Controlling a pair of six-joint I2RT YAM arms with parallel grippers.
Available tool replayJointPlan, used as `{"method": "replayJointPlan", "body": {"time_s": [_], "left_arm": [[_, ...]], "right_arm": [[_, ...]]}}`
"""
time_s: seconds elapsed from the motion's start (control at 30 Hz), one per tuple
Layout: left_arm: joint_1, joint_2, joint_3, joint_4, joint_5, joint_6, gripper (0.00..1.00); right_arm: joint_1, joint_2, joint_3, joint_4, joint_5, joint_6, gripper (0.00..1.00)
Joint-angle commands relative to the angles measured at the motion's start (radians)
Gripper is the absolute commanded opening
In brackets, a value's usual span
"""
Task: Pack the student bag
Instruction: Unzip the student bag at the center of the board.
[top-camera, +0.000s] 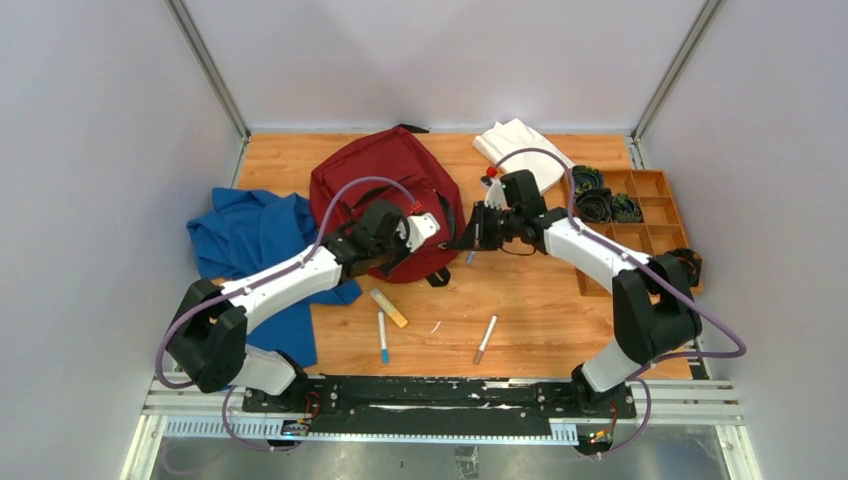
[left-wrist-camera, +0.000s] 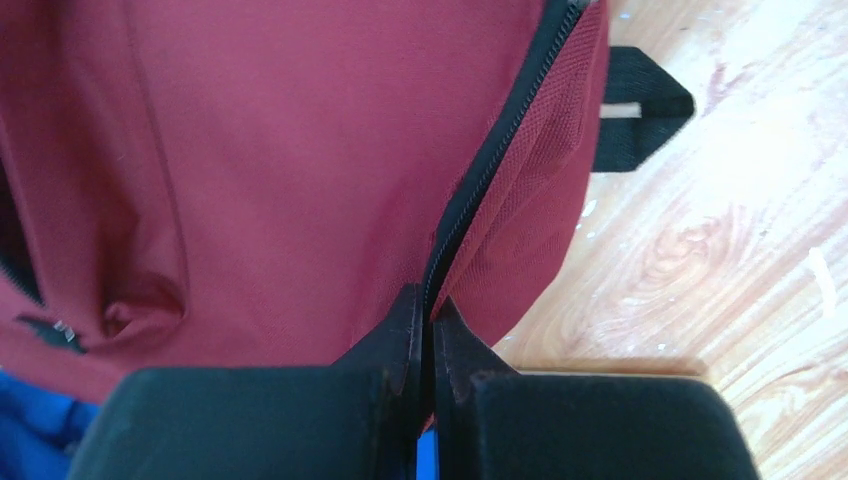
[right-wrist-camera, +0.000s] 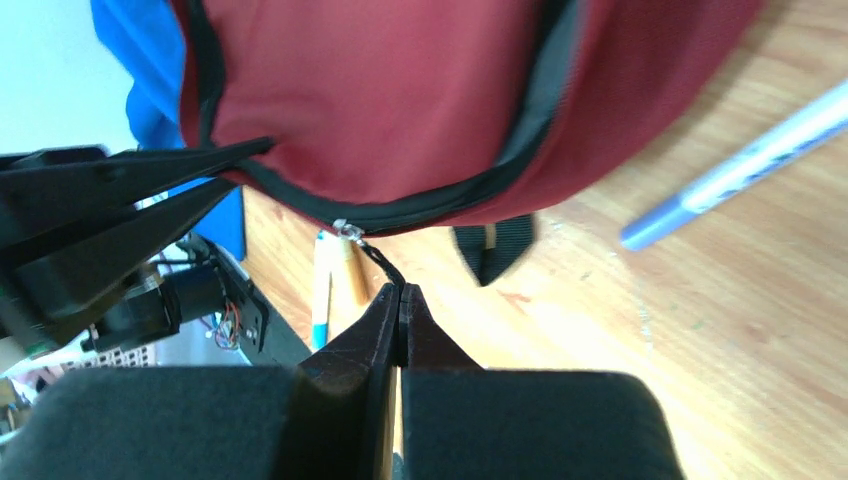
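Observation:
The student bag (top-camera: 375, 180), a dark red backpack, lies at the back middle of the table. My left gripper (top-camera: 408, 258) is shut on the bag's front edge, pinching fabric (left-wrist-camera: 280, 150) at the black zipper line (left-wrist-camera: 480, 170); its tips (left-wrist-camera: 432, 305) are pressed together. My right gripper (top-camera: 465, 243) is shut on the black zipper pull cord (right-wrist-camera: 378, 262), just below the metal slider (right-wrist-camera: 345, 230) on the bag's rim (right-wrist-camera: 400, 100); its tips (right-wrist-camera: 400, 290) are closed. The left gripper's fingers (right-wrist-camera: 150, 190) show in the right wrist view, holding the same rim.
A blue garment (top-camera: 250, 240) lies left of the bag and a white folded cloth (top-camera: 515, 140) behind it on the right. An orange tray (top-camera: 655, 185) holds dark cables. A yellow marker (top-camera: 389, 308), a blue-tipped marker (top-camera: 383, 337) and a brown-tipped pen (top-camera: 485, 340) lie in front. A blue pen (right-wrist-camera: 740, 165) lies beside the bag.

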Motion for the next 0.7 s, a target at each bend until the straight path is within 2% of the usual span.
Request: {"method": "replayJointPlan", "body": {"time_s": [0.0,0.27,0.4,0.5,0.53,0.57,0.6,0.63,0.67], "left_arm": [[0.011,-0.095,-0.015,-0.081,-0.179,-0.035,0.0],[0.044,-0.31,-0.111,-0.063,-0.209,-0.081,0.0],[0.045,-0.361,-0.152,-0.047,-0.213,-0.101,0.0],[0.044,-0.368,-0.158,-0.043,-0.153,-0.105,0.01],[0.045,-0.362,-0.147,-0.049,-0.111,-0.104,0.17],[0.046,-0.355,-0.131,-0.055,-0.054,-0.103,0.55],[0.045,-0.343,-0.114,-0.054,-0.01,-0.113,0.72],[0.045,-0.328,-0.092,-0.045,0.025,-0.13,0.8],[0.043,-0.31,-0.069,-0.029,0.057,-0.149,0.82]], "right_arm": [[-0.106,0.049,-0.013,0.022,0.0,0.0,0.0],[-0.2,0.162,0.115,0.07,0.004,0.042,0.0],[-0.204,0.245,0.24,0.071,0.006,0.037,0.0],[-0.204,0.308,0.334,0.066,-0.026,0.027,0.0],[-0.201,0.325,0.363,0.052,-0.043,0.019,0.0],[-0.194,0.335,0.387,0.029,-0.052,0.004,0.0],[-0.186,0.339,0.407,0.006,-0.053,-0.016,0.0],[-0.176,0.341,0.418,-0.012,-0.057,-0.034,0.0],[-0.166,0.337,0.42,-0.022,-0.061,-0.047,0.0]]}}
